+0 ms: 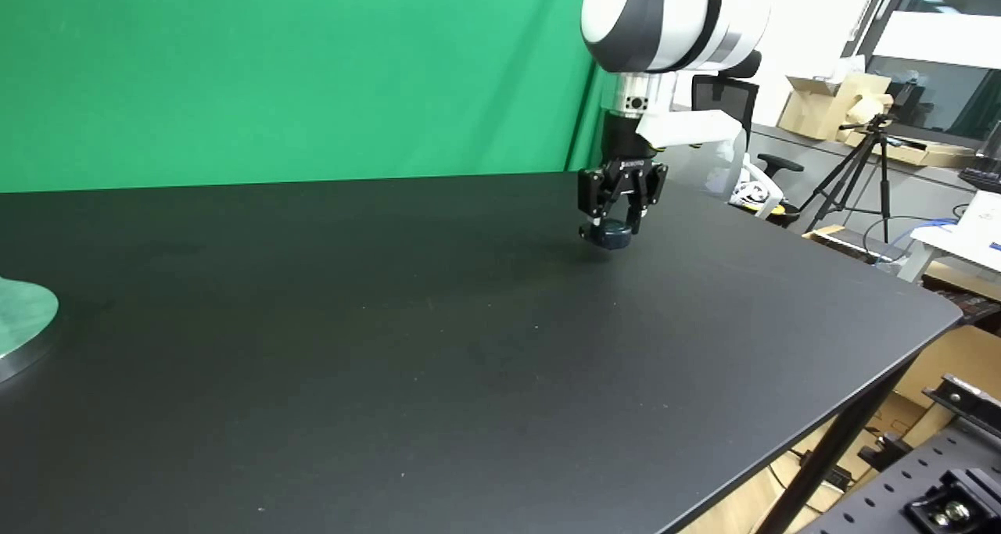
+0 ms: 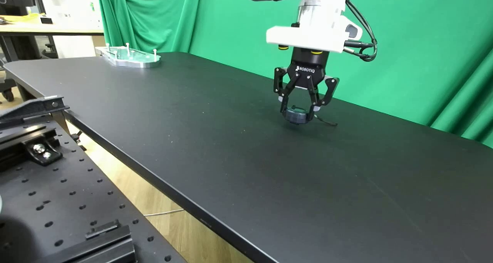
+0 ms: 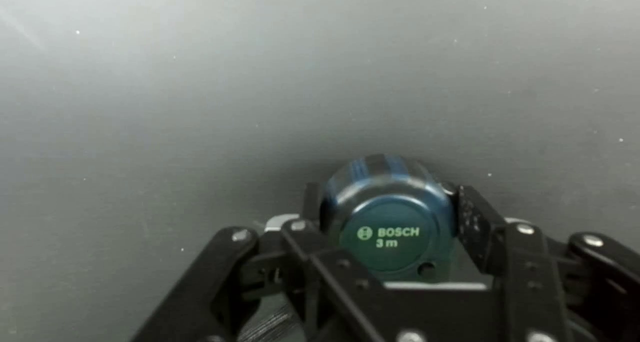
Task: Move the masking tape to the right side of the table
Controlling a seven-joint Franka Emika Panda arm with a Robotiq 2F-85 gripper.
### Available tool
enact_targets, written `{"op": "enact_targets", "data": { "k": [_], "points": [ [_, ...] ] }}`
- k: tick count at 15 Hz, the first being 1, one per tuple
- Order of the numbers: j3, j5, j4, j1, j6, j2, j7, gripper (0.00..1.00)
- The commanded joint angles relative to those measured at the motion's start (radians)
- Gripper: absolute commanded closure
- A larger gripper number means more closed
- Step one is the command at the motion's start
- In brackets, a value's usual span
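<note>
Only wrist view reads "BOSCH 3 m" on tape measure (image 3: 391, 232); claw (image 2: 297, 113) pinches it from both sides.

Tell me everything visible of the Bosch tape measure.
The tape measure is a squat, rounded case, apparently plastic, dark blue with black side bands. Its round greenish face bears a logo and BOSCH 3 m; a dark hole sits near its edge. Face up, it is gripped on opposite sides by the fingers over the table; whether it touches that surface is unclear. A thin dark strap shows beside it, any attachment hidden.
</note>
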Motion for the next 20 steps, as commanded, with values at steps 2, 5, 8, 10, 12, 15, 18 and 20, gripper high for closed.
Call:
{"op": "enact_targets", "data": {
  "k": [2, 5, 8, 10, 12, 15, 18, 20],
  "points": [
    [0.000, -0.002, -0.012, -0.015, 0.007, -0.002, 0.037, 0.57],
    [0.002, 0.004, -0.010, -0.021, 0.011, 0.007, 0.043, 0.57],
    [0.005, 0.012, -0.009, -0.026, 0.010, 0.011, 0.044, 0.57],
    [0.008, 0.021, -0.008, -0.030, 0.004, 0.010, 0.043, 0.07],
    [0.006, 0.025, -0.011, -0.028, 0.003, 0.006, 0.045, 0.05],
    [0.013, 0.045, -0.021, -0.031, 0.001, -0.011, 0.052, 0.00],
    [0.025, 0.079, -0.031, -0.032, -0.012, -0.043, 0.058, 0.00],
    [0.037, 0.106, -0.038, -0.033, -0.024, -0.071, 0.059, 0.00]
  ]
}}
